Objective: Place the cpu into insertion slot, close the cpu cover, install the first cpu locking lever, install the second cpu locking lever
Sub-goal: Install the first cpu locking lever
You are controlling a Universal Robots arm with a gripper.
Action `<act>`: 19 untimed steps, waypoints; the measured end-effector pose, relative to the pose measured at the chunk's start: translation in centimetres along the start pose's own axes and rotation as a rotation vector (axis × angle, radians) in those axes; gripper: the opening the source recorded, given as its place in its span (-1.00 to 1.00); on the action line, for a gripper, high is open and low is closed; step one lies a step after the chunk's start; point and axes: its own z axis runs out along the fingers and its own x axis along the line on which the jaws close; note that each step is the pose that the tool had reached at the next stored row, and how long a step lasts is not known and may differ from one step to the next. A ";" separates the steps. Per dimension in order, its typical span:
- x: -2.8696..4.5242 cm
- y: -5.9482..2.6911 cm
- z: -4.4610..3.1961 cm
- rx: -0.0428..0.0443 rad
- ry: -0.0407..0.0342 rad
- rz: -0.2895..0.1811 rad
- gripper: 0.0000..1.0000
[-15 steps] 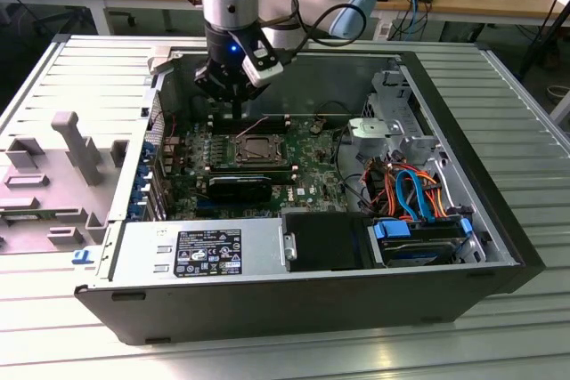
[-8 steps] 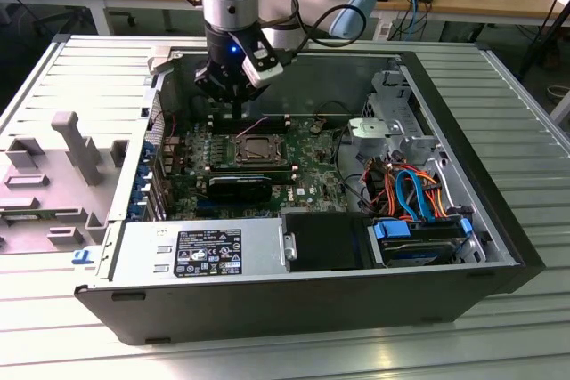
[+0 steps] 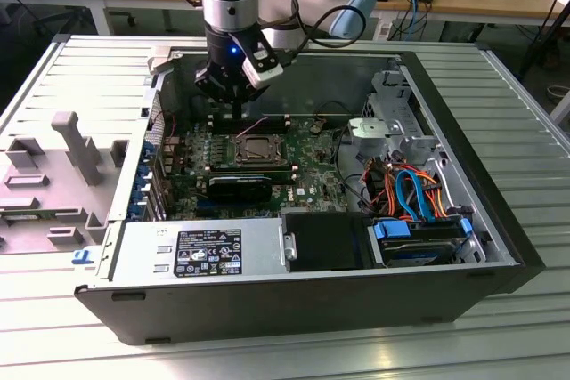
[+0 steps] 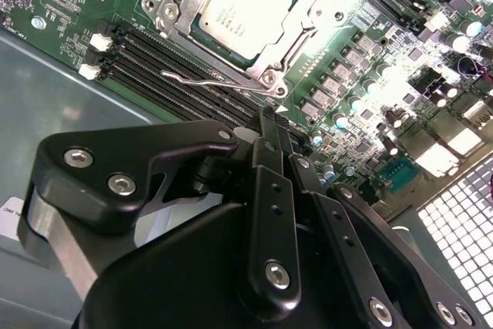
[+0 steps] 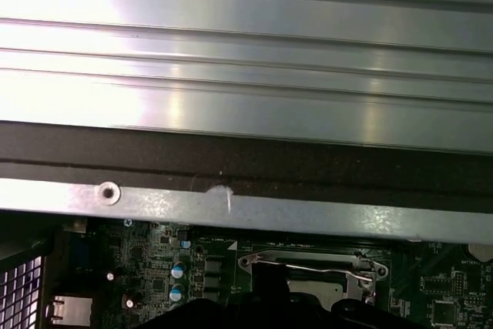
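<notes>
The cpu (image 4: 245, 7) is seated in the insertion slot (image 4: 271, 76) on the green board, framed by the cpu cover (image 4: 304, 17) (lowered). The claw (image 4: 271, 132), fingers closed and empty, is held above.

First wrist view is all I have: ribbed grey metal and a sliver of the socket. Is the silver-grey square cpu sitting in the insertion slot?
Observer: Yes. In the second wrist view the silver-grey square cpu lies flat in the metal-rimmed insertion slot.
Operator: And the dark-grey metal cpu cover?
Observer: The cpu cover is down, framing the chip through its square window.
Operator: Where is the gripper?
Observer: In the exterior view the black gripper hangs over the green circuit board, just beyond the slot.
</notes>
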 end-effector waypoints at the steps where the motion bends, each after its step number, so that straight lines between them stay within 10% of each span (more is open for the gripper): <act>1: 0.00 0.00 0.04 0.0000 0.0000 0.000 -0.79; 19: 0.00 -0.01 0.47 0.0000 0.0000 0.000 -0.79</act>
